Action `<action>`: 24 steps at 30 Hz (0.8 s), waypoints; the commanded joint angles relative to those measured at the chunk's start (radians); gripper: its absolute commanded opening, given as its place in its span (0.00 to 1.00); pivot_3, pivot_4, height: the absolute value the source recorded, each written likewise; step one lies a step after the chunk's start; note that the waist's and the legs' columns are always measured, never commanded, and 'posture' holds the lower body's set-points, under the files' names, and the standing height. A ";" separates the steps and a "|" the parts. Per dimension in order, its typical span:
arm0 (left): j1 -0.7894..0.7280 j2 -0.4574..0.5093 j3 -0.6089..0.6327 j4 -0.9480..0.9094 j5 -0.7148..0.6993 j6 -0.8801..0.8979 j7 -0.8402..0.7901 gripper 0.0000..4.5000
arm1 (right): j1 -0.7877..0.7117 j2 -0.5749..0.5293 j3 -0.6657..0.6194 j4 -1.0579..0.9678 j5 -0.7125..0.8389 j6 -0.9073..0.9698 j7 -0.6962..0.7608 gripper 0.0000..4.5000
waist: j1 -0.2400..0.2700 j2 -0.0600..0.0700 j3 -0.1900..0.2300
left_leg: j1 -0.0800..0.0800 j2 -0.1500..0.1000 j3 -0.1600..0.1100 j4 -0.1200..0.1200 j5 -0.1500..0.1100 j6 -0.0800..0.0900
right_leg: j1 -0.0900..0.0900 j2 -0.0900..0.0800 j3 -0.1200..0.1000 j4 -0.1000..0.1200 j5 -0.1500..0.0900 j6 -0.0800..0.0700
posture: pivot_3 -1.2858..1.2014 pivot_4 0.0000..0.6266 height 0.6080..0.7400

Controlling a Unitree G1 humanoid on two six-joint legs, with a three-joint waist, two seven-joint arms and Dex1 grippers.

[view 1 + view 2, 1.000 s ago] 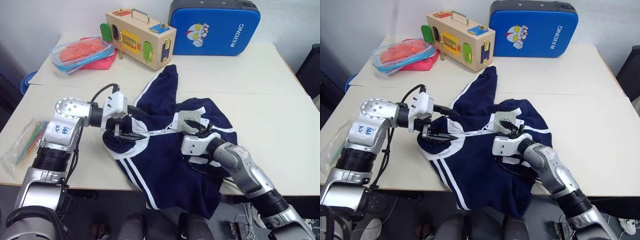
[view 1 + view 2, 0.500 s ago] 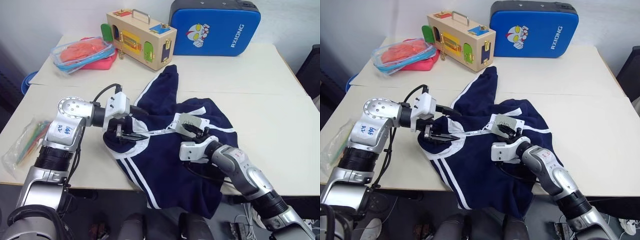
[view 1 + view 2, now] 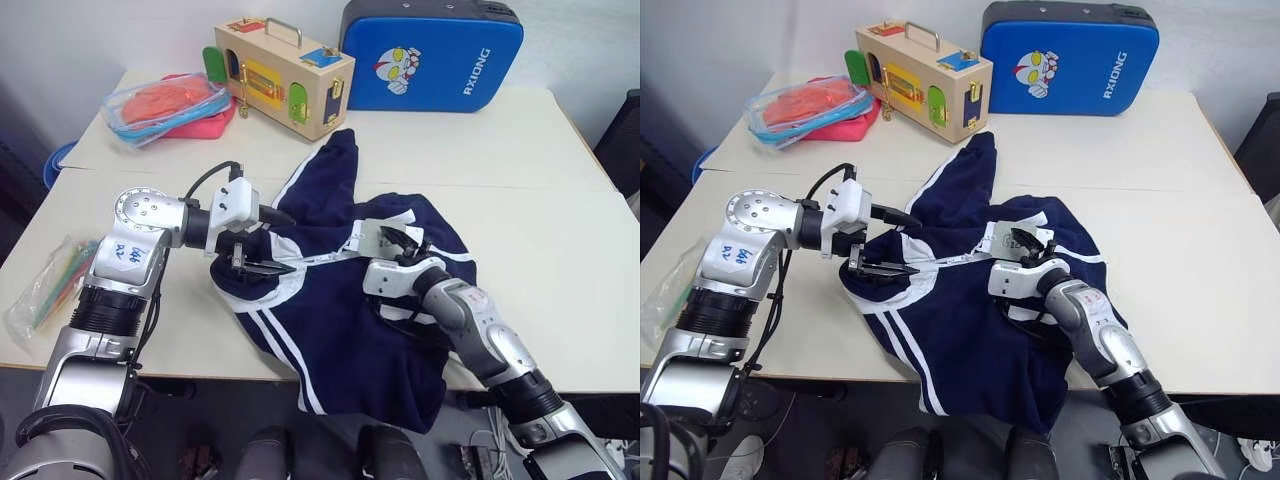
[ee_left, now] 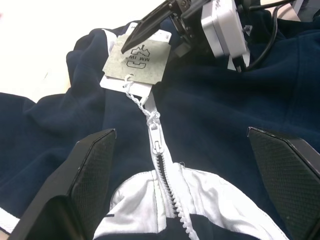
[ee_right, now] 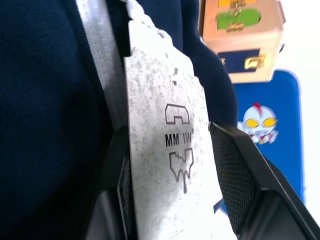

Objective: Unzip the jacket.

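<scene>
Jacket (image 3: 340,300) on table (image 3: 560,250), right hand (image 3: 403,243) open around its hang tag (image 5: 170,145).

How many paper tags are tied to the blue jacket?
2. A pale green paper hang tag lies on a white paper tag beneath it, both on the large navy-blue fabric jacket beside its white zipper. More could hide underneath.

jacket (image 3: 340,300) hem hanging past table (image 3: 560,250) edge, hang tag (image 5: 172,145) print partly cut off
</scene>
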 commanded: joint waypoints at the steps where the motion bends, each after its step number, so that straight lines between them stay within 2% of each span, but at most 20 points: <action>1: -0.002 -0.003 0.005 -0.010 0.002 -0.019 0.003 0.98 | 0.005 0.008 -0.040 -0.084 0.074 0.009 0.047 0.50 | 0.000 0.000 0.000 | 0.000 0.000 0.000 0.000 0.000 0.000 | 0.000 0.000 0.000 0.000 0.000 0.000 | 0.52 0.24 1.00; 8: 0.007 -0.007 0.008 -0.019 0.001 -0.020 0.007 0.98 | -0.034 -0.003 -0.083 -0.145 0.127 0.057 0.105 0.50 | 0.000 0.000 0.000 | 0.000 0.000 0.000 0.000 0.000 0.000 | 0.000 0.000 0.000 0.000 0.000 0.000 | 0.52 0.24 1.00; 12: 0.014 -0.010 0.008 -0.026 -0.001 -0.016 0.011 0.98 | -0.065 -0.038 -0.046 -0.051 0.082 0.005 0.077 0.50 | -0.001 0.000 0.000 | 0.000 0.000 0.000 0.000 0.000 0.000 | 0.000 0.000 0.000 0.000 0.000 0.000 | 0.52 0.24 1.00; 15: 0.014 -0.012 0.007 -0.030 0.000 -0.013 0.015 0.98 | -0.094 -0.050 -0.017 0.029 0.072 -0.038 0.064 0.38 | -0.001 0.000 0.000 | 0.000 0.000 0.000 0.000 0.000 0.000 | 0.000 0.000 0.000 0.000 0.000 0.000 | 0.52 0.24 1.00; 20: 0.014 -0.014 0.008 -0.026 0.000 -0.010 0.019 0.98 | -0.117 -0.055 -0.013 0.073 0.083 -0.087 0.061 0.01 | -0.006 0.000 0.000 | 0.000 0.000 0.000 0.000 0.000 0.000 | 0.000 0.000 0.000 0.000 0.000 0.000 | 0.52 0.24 1.00; 24: 0.012 -0.028 0.003 0.006 0.011 -0.019 0.033 0.98 | -0.113 -0.078 -0.031 0.045 0.105 -0.099 0.089 0.00 | -0.008 0.000 0.000 | 0.000 0.000 0.000 0.000 0.000 0.000 | 0.000 0.000 0.000 0.000 0.000 0.000 | 0.52 0.24 1.00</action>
